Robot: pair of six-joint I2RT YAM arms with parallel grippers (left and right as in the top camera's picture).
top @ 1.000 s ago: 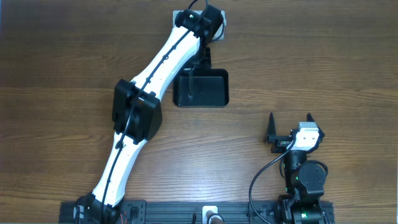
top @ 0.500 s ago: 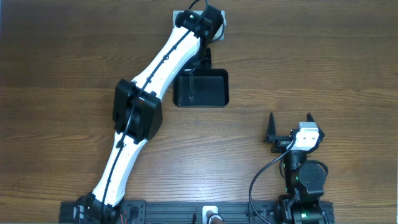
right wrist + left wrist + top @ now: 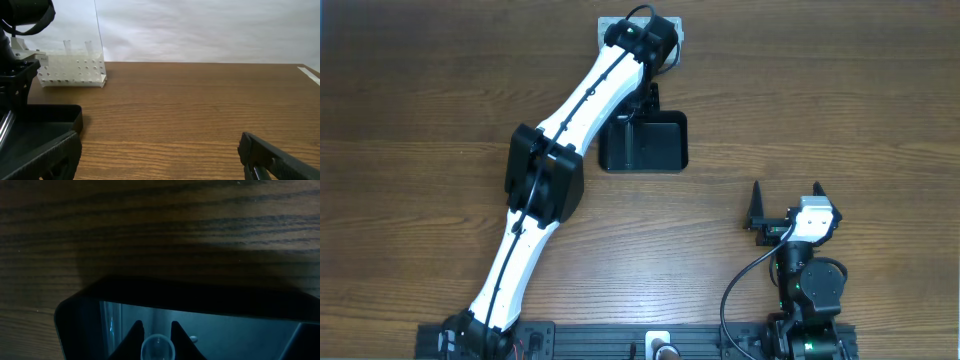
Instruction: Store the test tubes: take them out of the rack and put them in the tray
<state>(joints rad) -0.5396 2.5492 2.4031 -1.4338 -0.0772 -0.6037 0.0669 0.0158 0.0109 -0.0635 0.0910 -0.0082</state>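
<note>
Left end effector (image 3: 156,325) closed on a test tube (image 3: 159,347), over the black tray (image 3: 665,145) on the table (image 3: 840,100). Clear rack (image 3: 72,70), beyond the tray near the table's far edge, carries two upright test tubes (image 3: 66,46). Right end effector (image 3: 786,198) open, near its base, well apart from the tray.

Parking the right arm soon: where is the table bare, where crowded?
Bare wood: the wide stretch right of the tray, up to the right gripper, and the whole left side beyond the left arm. Crowded: around the rack and tray, where the left gripper holds a test tube.
</note>
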